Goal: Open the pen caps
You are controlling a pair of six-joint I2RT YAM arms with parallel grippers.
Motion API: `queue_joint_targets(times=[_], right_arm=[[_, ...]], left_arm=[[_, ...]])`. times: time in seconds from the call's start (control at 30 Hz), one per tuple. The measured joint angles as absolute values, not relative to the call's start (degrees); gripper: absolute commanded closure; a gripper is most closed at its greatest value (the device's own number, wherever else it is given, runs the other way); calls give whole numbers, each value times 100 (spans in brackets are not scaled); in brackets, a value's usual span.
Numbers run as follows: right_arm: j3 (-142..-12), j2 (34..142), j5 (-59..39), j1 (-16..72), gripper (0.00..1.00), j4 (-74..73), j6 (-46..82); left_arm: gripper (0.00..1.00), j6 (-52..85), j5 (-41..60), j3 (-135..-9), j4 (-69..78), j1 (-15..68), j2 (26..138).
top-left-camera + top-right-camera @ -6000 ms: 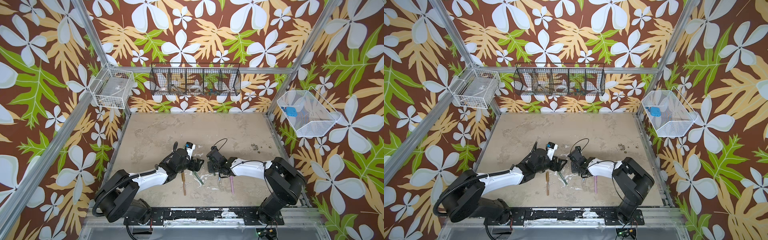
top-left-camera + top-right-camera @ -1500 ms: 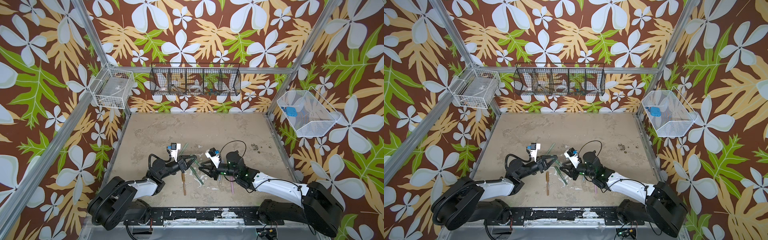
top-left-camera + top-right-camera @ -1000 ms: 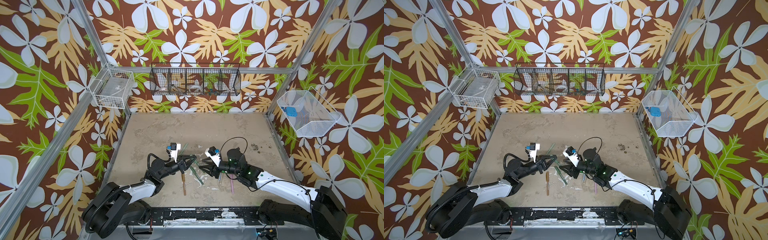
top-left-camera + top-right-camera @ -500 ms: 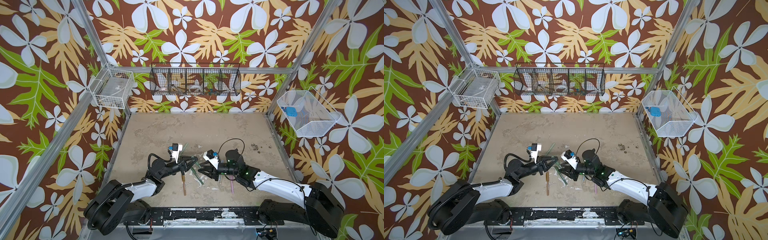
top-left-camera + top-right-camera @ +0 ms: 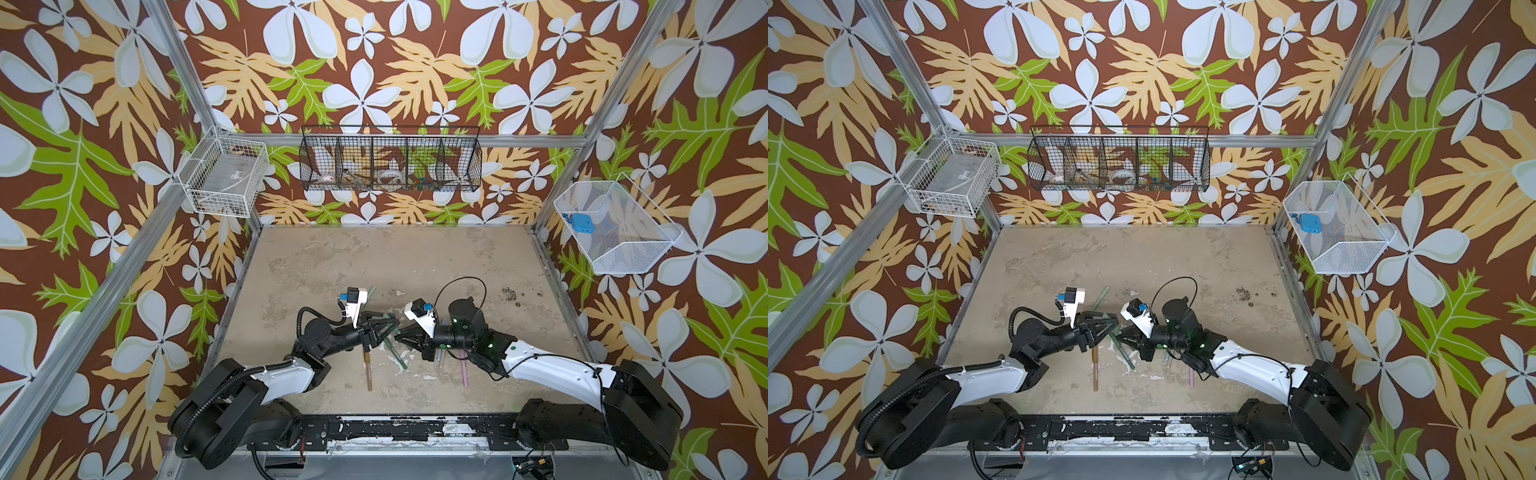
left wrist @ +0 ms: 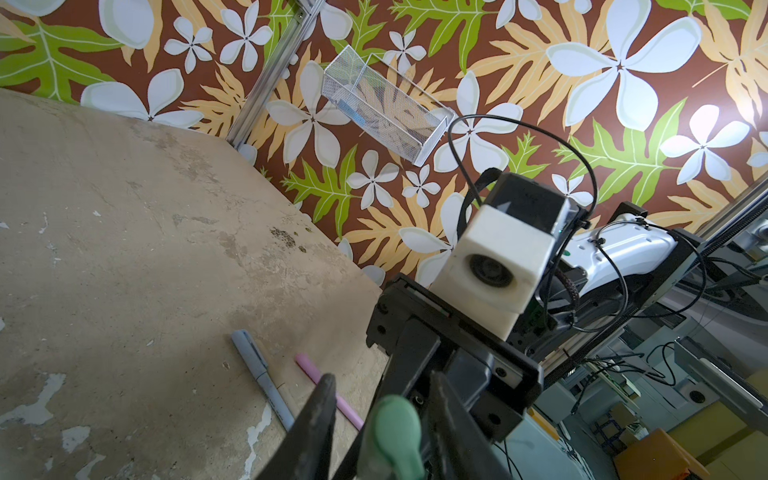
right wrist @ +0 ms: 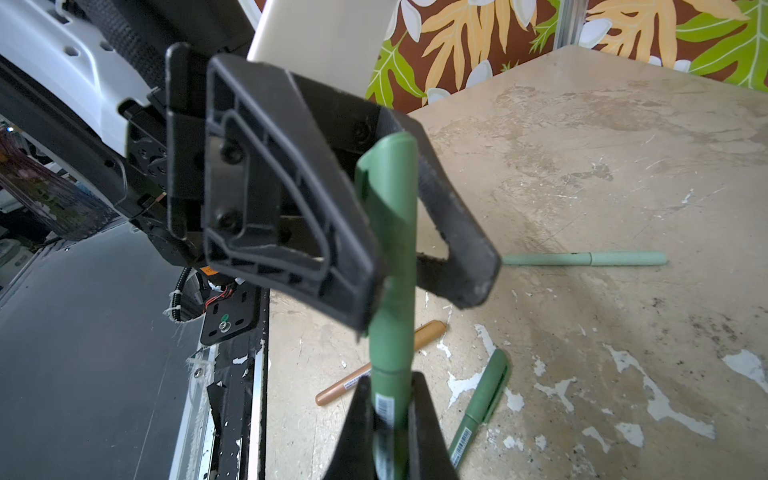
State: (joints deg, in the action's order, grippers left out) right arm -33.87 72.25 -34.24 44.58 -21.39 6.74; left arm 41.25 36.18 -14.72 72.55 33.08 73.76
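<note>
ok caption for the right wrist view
Right gripper grips a green pen, cap between the left gripper's parted fingers.

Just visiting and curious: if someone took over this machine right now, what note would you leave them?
Right gripper: jaws shut on the green pen body.
Left gripper: jaws open either side of its cap.
Done: no cap off yet.
Left: this cap, then brown pen, dark green pen, sage pen, light blue pen, pink pen on the table, seemingly capped.
</note>
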Motion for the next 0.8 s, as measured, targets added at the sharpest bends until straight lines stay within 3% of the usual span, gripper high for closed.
queue_joint_targets(times=[0.43, 0.67, 0.8], right_arm=[[-3371, 7275, -3301, 4460, 100, -2329, 768], [-3356, 7290, -3424, 4462, 100, -2368, 768], [-3343, 7297, -3413, 4462, 100, -2388, 788]], left_arm=[[65, 3824, 3321, -1612, 6845, 3535, 7273], [78, 3763, 3170, -1612, 6759, 3535, 7271], [93, 3739, 3131, -1594, 6755, 3538, 7269]])
